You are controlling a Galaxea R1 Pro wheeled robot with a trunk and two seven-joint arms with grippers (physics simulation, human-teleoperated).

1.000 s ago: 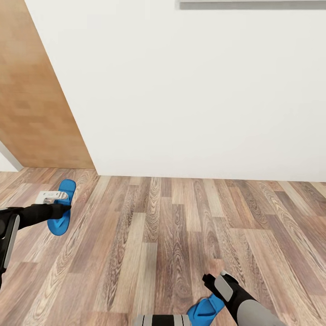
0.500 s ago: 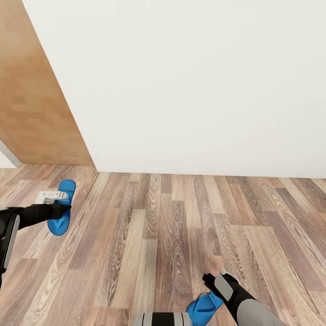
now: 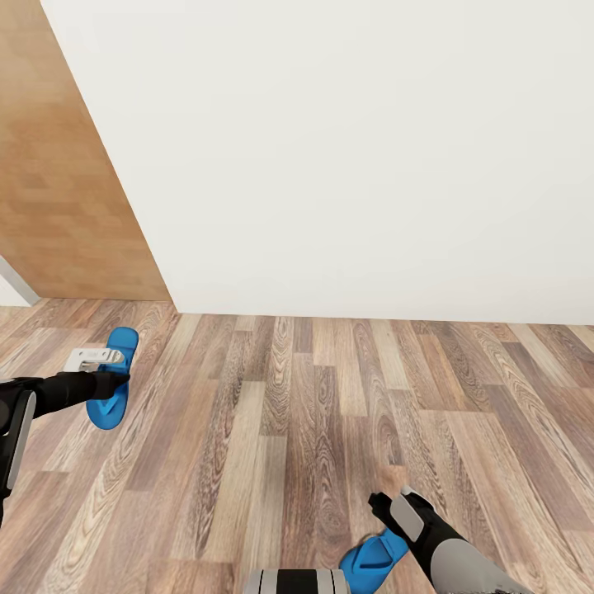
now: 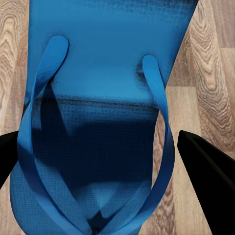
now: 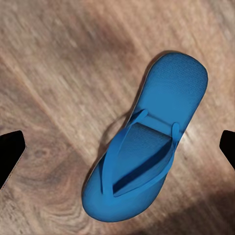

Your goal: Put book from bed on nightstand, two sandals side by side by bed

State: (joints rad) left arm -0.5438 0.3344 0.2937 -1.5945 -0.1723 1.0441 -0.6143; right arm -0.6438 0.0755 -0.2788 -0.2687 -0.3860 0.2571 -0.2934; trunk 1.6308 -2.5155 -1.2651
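2 blue sandals: one is held up in the left gripper, one is lying on the wood floor (image 3: 272, 429) under the open right gripper.

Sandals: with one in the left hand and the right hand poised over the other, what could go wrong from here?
1. The left hand holds the left sandal off the floor; its grip might loosen, letting the sole dangle or slip.
2. The right sandal lies on the floor, untouched, between the right hand's wide-open tips; a flat sole is hard to pinch.
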